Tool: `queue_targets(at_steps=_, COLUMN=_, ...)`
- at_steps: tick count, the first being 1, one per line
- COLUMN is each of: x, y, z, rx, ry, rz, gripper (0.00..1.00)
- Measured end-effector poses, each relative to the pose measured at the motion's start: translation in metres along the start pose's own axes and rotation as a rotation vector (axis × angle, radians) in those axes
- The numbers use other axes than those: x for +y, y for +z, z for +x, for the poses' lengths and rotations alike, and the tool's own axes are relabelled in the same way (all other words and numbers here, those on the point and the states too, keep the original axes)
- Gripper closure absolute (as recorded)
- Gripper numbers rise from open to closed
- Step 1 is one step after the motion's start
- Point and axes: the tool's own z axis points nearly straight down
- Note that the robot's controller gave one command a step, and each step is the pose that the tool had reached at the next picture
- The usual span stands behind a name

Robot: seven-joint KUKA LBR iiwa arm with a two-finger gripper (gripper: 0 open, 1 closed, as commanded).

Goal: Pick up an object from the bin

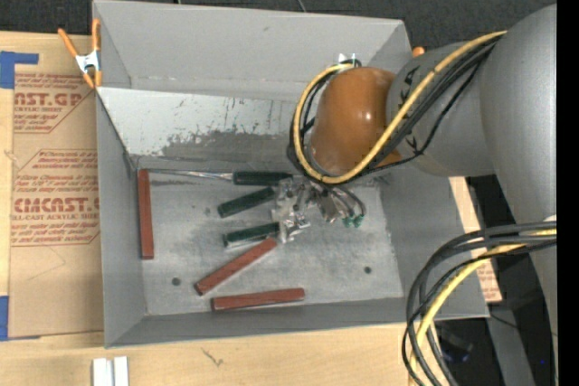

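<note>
My gripper (291, 217) hangs low over the middle of the bin, its metal fingers just below the orange wrist cover. Right at its tips lie two dark green tool handles: one (245, 203) slants up to the left of the gripper, the other (251, 235) lies just below it. A reddish-brown bar (237, 266) runs diagonally from under the gripper toward the lower left. A dark green screwdriver (237, 178) with a long metal shaft lies along the back of the floor. I cannot tell whether anything sits between the fingers.
Another reddish-brown bar (258, 298) lies flat along the front wall. A third one (145, 214) lies lengthwise against the left wall. The arm with its yellow and black cables covers the bin's right side.
</note>
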Motion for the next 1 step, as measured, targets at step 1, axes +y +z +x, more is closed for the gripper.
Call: queue_targets(at_steps=1, x=0.0052, y=-0.2012, z=-0.0128, rx=0.011, ry=-0.147, rz=-0.001, gripper=1.00)
